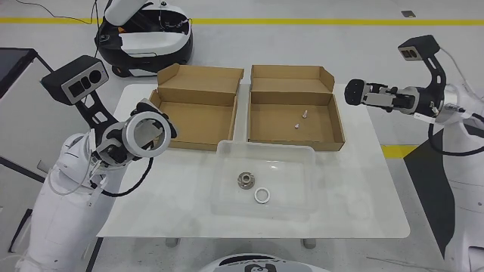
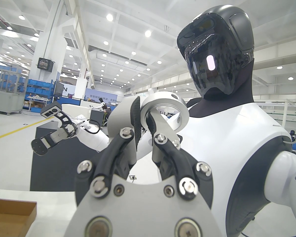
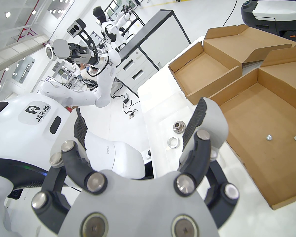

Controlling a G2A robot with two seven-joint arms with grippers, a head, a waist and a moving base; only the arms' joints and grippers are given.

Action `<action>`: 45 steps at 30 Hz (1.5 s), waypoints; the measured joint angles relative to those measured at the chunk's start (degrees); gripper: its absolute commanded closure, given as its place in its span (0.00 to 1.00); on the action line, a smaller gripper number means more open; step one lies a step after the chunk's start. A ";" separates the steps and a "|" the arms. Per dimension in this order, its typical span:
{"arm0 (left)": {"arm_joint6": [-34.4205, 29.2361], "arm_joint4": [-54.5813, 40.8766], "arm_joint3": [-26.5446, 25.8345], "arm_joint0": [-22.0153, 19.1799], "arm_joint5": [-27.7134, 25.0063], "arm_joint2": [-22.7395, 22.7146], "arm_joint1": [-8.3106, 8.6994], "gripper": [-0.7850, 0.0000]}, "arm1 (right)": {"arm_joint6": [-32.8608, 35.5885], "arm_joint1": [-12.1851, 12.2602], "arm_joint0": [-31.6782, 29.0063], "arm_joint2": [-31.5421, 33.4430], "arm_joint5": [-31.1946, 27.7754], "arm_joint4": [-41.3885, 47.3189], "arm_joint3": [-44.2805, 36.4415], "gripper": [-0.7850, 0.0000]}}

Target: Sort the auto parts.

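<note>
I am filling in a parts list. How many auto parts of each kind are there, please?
Rings: 2, a large ring in the jaws of the left gripper, a small ring in the clear tray.
Flanged hub: 1, in the tray.
Small bolts: 2, in a cardboard box.
Total: 5.

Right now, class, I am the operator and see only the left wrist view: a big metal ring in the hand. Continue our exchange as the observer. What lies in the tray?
Observer: Two parts lie in the clear tray: a flanged hub and a small ring.
Operator: Anything sorted yet?
Observer: Two bolts lie in the right box.
Operator: Where is my ring?
Observer: From above, the big ring in the left hand shows beside the left box's outer wall.
</note>
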 measured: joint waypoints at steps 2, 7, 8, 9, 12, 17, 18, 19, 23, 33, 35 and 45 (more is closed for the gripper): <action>0.00 0.00 0.00 0.00 0.00 0.00 0.00 1.00 | 0.00 0.00 0.00 0.00 0.00 0.00 0.00 0.00; 0.00 0.00 0.00 0.00 0.00 0.00 0.00 1.00 | 0.00 0.00 0.00 0.00 0.00 0.00 0.00 0.00; 0.00 0.00 0.00 0.00 0.00 0.00 0.00 1.00 | 0.00 0.00 0.00 0.00 0.00 0.00 0.00 0.00; 0.00 0.00 0.00 0.00 0.00 0.00 0.00 1.00 | 0.00 0.00 0.00 0.00 0.00 0.00 0.00 0.00; 0.40 0.11 -0.17 0.01 0.47 0.07 -0.04 1.00 | 0.00 0.00 0.00 0.00 0.00 0.00 0.00 0.00; 3.56 6.46 0.01 -1.28 4.48 0.94 -0.53 1.00 | 0.00 0.00 0.00 0.00 0.00 0.00 0.00 0.00; 4.11 8.02 0.32 -1.47 5.13 1.11 -0.62 1.00 | 0.00 0.00 0.00 0.00 0.00 0.00 0.00 0.00; 4.83 10.16 0.76 -1.63 6.10 1.32 -0.73 1.00 | 0.00 0.00 0.00 0.00 0.00 0.00 0.00 0.00; 5.69 17.14 1.76 -1.62 8.75 1.63 -0.91 1.00 | 0.00 0.00 0.00 0.00 0.00 0.00 0.00 0.00; 4.89 28.37 1.58 -2.95 14.01 3.15 -1.10 1.00 | 0.00 0.00 0.00 0.00 0.00 0.00 0.00 0.00; 5.01 29.62 2.27 -4.88 15.61 3.87 -1.24 1.00 | 0.00 0.00 0.00 0.00 0.00 0.00 0.00 0.00; -4.93 38.94 7.57 -18.40 26.25 9.00 -1.51 1.00 | 0.00 0.00 0.00 0.00 0.00 0.00 0.00 0.00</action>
